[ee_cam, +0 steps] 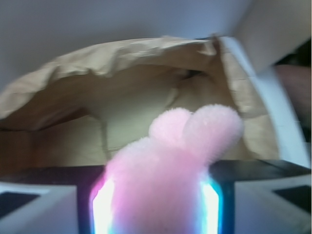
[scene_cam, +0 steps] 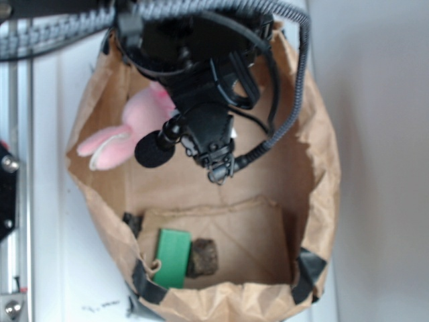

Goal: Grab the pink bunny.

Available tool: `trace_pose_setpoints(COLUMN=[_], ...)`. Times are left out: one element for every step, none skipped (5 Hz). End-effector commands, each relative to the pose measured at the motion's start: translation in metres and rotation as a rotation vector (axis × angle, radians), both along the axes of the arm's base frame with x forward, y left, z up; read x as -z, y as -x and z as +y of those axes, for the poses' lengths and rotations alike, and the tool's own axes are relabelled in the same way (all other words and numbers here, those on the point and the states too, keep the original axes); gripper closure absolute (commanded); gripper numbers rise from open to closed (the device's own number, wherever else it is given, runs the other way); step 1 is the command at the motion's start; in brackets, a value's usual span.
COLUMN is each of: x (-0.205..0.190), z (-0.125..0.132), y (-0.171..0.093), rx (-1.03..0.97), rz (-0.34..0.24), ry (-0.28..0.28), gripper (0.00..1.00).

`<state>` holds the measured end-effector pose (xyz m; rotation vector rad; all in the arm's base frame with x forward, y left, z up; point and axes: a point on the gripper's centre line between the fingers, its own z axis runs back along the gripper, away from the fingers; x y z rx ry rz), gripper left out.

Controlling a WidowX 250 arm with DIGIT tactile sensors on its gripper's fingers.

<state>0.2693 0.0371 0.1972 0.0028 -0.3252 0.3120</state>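
Note:
The pink bunny [scene_cam: 125,131] shows in the exterior view at the upper left inside the brown paper bag [scene_cam: 323,168]. Its long ears with whitish insides point left, and its body is tucked under the black arm [scene_cam: 209,131]. In the wrist view the bunny [ee_cam: 168,165] fills the gap between the two glowing fingers [ee_cam: 103,208], touching both. My gripper [ee_cam: 157,209] is shut on its soft body, with the ears sticking up past the fingertips. The arm hides the fingers in the exterior view.
A flat green block [scene_cam: 173,257] and a dark brown rough lump [scene_cam: 204,258] lie side by side on the bag's floor near its front edge. The crumpled bag wall [ee_cam: 97,63] rises close ahead of the gripper. A black cable [scene_cam: 295,100] loops over the bag's right side.

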Motion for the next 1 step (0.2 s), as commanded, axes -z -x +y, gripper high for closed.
trace_pose_setpoints(x=[-0.0096], z=[0.0003], y=[0.0011], rx=[-0.002], rz=[-0.069], ry=[-0.054], gripper=[1.0])
